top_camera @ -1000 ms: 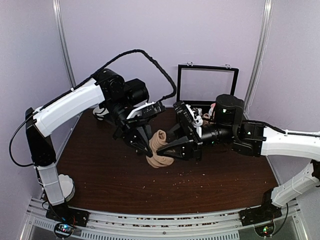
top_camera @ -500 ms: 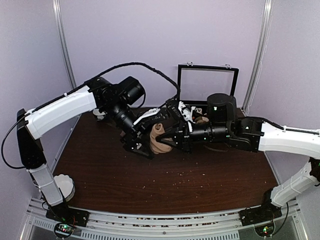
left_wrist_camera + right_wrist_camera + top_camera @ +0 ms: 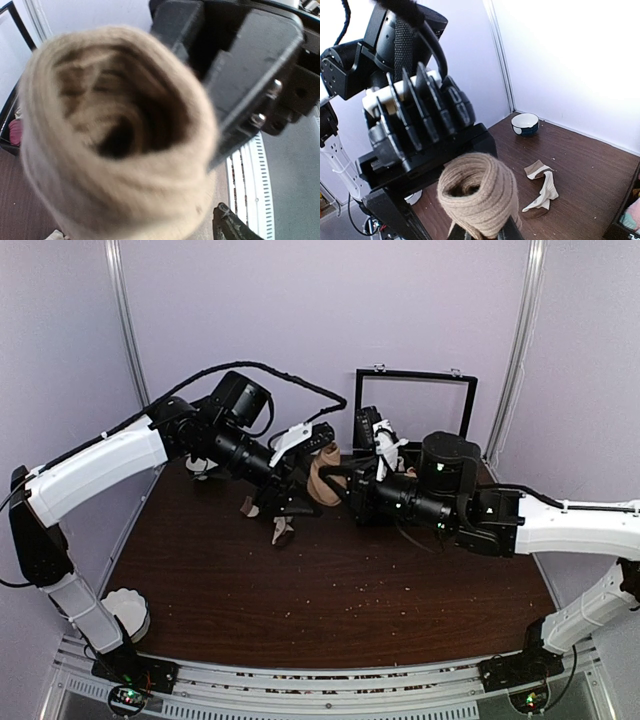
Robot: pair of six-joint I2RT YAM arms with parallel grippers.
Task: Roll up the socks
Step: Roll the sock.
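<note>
The socks (image 3: 479,197) are a tan-beige roll held up in the air, open end facing the right wrist camera. My right gripper (image 3: 482,234) is shut on the bottom of the roll. From above, the socks (image 3: 324,480) hang between the two grippers above the back of the table. My left gripper (image 3: 300,472) is right against the roll on its left side, jaws open. In the left wrist view the blurred roll (image 3: 115,145) fills the frame. One left fingertip (image 3: 231,226) shows at the lower right, clear of the fabric; the other is hidden.
A brown and white sock (image 3: 541,191) lies flat on the dark wooden table (image 3: 330,590), below the left gripper (image 3: 281,530). A blue and white bowl (image 3: 525,124) sits at the back left. A black-framed box (image 3: 415,412) stands behind the grippers. A white cup (image 3: 130,612) is near the left base.
The sock roll has been carried toward the back. My left gripper has let go of it and opened; my right gripper has closed tighter on it.
</note>
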